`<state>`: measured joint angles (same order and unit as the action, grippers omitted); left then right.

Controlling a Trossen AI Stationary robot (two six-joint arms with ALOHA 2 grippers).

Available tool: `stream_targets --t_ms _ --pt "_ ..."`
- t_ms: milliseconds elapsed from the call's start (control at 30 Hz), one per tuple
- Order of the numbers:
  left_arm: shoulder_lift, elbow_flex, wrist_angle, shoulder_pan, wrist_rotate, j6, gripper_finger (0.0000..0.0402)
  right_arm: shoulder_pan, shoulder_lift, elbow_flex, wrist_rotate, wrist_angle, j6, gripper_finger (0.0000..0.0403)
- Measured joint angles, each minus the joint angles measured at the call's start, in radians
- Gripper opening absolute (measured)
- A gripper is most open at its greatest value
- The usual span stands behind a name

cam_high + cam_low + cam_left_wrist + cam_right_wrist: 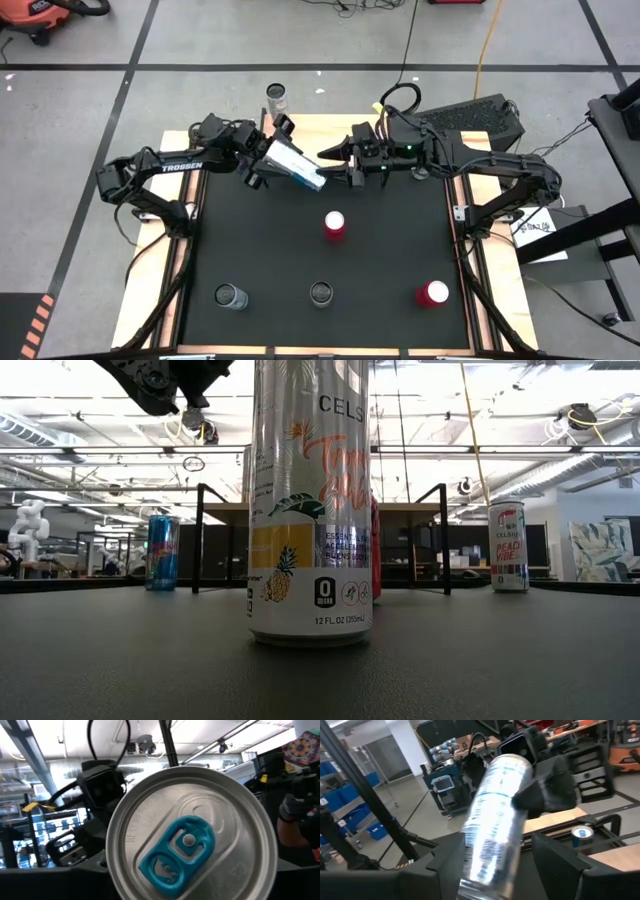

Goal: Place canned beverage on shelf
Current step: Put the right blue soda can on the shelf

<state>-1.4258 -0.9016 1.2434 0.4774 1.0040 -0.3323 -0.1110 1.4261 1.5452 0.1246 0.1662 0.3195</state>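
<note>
A slim silver-and-blue can hangs tilted above the far part of the black mat, between my two grippers. My left gripper is shut on its top end; the left wrist view is filled by the can's lid with its blue tab. My right gripper comes from the right and is part open at the can's bottom end. The shelf, a light-wood board on thin black legs, stands at the table's far edge behind them. My left gripper pinches the can's sides near its top end between two fingers. The fingers lie roughly along the can, the lid facing the wrist. The can is clear of the mat, its bottom end pointing toward the table's right. At the can's bottom end are my right gripper's two part-open fingers, which come level from the table's right. The can is lifted clear and tilted.
A red-topped can stands at mid-mat. Three more stand along the near edge: left, middle, right. The middle one looms in the low view. Another can stands at the far edge.
</note>
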Motion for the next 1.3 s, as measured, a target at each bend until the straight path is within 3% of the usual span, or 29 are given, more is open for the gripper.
stream_targets --t_ms 800,1033,1300 --pt "-0.001 -0.005 -0.183 0.069 0.044 0.027 0.0224 -0.001 -0.004 0.000 0.006 0.086 -0.018 0.0208" --pt "-0.001 -0.084 -0.416 0.093 0.043 0.100 0.0224 -0.001 -0.004 0.000 0.006 0.095 -0.026 0.0208" --pt "-0.001 -0.173 -0.796 0.135 0.000 0.276 0.0224 -0.001 -0.005 0.001 0.007 0.111 -0.026 0.0208"
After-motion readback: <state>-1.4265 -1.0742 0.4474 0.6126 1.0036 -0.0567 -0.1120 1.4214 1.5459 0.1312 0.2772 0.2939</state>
